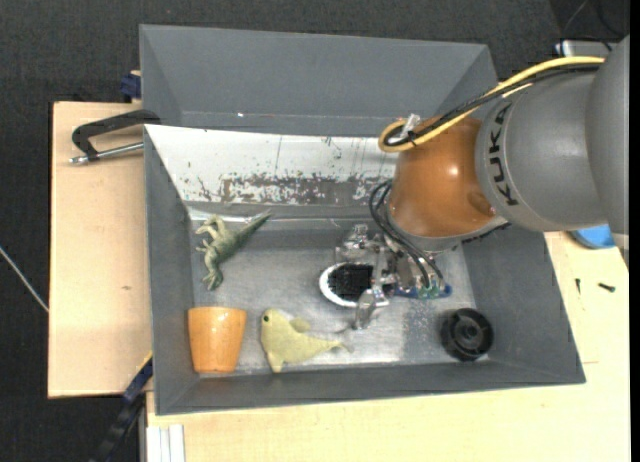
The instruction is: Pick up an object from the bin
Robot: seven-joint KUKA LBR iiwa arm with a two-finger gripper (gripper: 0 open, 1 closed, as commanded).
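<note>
I see gripper [372, 302] low over mid-floor of grey metal bin [500, 280], just beside small round black white-rimmed disc [343, 283]. Disc lies flat, no long axis. Can't tell gripper's opening. Green plastic toy dinosaur [220, 243], orange plastic cup [215, 340] well left.

Bright, even light leaves a white glare on the back wall of the bin [260, 160], darker under the arm [560, 150].

Small round black thing [345, 282] with a white rim, flat on the middle of the bin [300, 262] floor
</note>
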